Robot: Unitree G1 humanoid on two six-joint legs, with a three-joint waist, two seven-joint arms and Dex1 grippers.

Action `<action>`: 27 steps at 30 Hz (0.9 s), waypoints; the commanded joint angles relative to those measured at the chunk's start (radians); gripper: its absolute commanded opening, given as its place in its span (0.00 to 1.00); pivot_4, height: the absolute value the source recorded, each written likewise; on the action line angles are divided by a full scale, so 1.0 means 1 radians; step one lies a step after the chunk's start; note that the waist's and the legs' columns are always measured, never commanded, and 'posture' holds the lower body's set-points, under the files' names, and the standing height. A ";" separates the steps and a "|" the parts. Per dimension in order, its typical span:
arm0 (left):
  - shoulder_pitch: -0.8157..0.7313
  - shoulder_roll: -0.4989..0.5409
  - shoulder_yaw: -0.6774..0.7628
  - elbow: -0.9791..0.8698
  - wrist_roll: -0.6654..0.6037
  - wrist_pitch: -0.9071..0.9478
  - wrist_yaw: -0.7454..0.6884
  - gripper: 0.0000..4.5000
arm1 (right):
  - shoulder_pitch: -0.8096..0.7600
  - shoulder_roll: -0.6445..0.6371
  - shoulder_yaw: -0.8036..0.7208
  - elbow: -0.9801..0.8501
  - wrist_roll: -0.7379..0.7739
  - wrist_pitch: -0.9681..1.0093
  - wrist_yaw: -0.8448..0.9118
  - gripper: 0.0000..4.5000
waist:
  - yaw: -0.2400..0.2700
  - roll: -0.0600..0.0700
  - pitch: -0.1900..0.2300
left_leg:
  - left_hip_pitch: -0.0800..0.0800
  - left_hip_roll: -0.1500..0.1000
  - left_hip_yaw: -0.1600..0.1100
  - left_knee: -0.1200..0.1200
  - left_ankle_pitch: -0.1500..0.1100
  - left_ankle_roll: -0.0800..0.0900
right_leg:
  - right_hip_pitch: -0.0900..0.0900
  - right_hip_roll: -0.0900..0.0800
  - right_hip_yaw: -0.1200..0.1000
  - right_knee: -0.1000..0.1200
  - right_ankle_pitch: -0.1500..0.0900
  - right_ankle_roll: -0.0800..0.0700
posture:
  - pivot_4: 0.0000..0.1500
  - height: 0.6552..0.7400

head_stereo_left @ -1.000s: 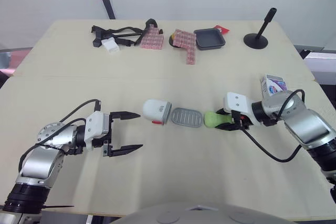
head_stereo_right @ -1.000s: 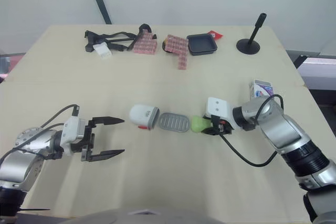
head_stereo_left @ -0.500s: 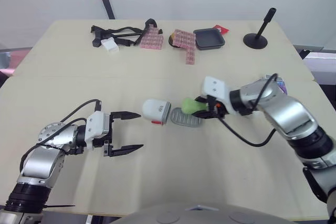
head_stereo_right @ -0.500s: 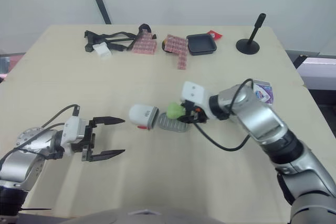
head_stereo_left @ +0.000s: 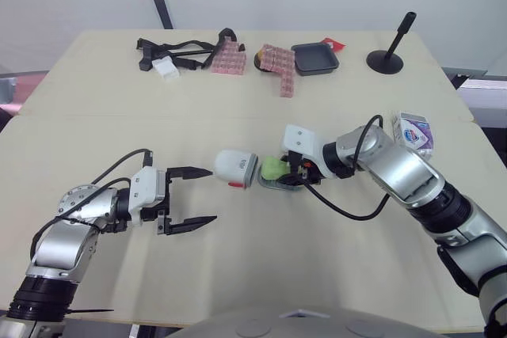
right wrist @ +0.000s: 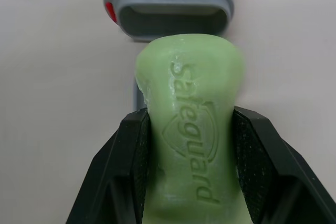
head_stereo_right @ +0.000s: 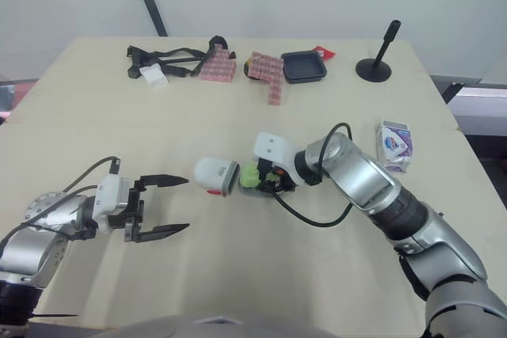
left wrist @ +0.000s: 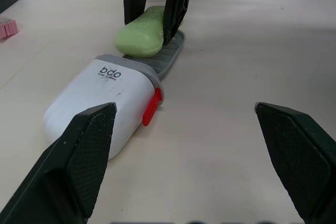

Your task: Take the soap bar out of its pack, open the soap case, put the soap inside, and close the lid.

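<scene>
Arm stretched inward, right fingers (left wrist: pixel 176 3) pinch the soap (left wrist: pixel 140 38) over the case's tray (left wrist: pixel 172 53); left fingers (head_stereo_left: pixel 190 172) spread wide, near its cover (head_stereo_left: pixel 235 167).

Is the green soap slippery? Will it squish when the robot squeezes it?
Probably firm: the green soap shows crisp stamped letters though the right gripper pinches its waist. It looks dry and matte, so likely not very slippery. That narrow waist probably helps the fingers grip.

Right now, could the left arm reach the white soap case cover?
Probably yes. Its open jaws point at the white cover, one tip nearly there, only table between; the soap is at the far end.
</scene>
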 commanded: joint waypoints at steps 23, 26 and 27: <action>-0.002 -0.011 -0.021 -0.031 -0.006 -0.008 0.035 1.00 | -0.047 0.026 0.010 0.007 0.007 0.010 0.006 0.92 | 0.001 0.000 0.000 | 0.000 0.003 0.000 -0.001 0.000 -0.003 | 0.002 0.002 0.000 0.000 0.000 0.000 | 1.00 1.00; -0.002 -0.010 -0.024 -0.033 -0.005 -0.008 0.036 1.00 | -0.048 0.026 0.007 0.006 0.006 0.004 0.006 0.99 | 0.001 0.000 0.000 | 0.000 0.004 0.000 0.000 0.000 -0.003 | 0.002 0.003 0.000 0.000 0.000 0.000 | 1.00 1.00; -0.001 -0.010 -0.024 -0.033 -0.005 -0.008 0.037 1.00 | -0.048 0.026 0.006 0.006 0.006 0.001 0.006 0.99 | 0.001 0.000 0.000 | 0.000 0.004 0.000 0.000 0.000 -0.003 | 0.002 0.003 0.000 0.000 0.000 0.000 | 1.00 1.00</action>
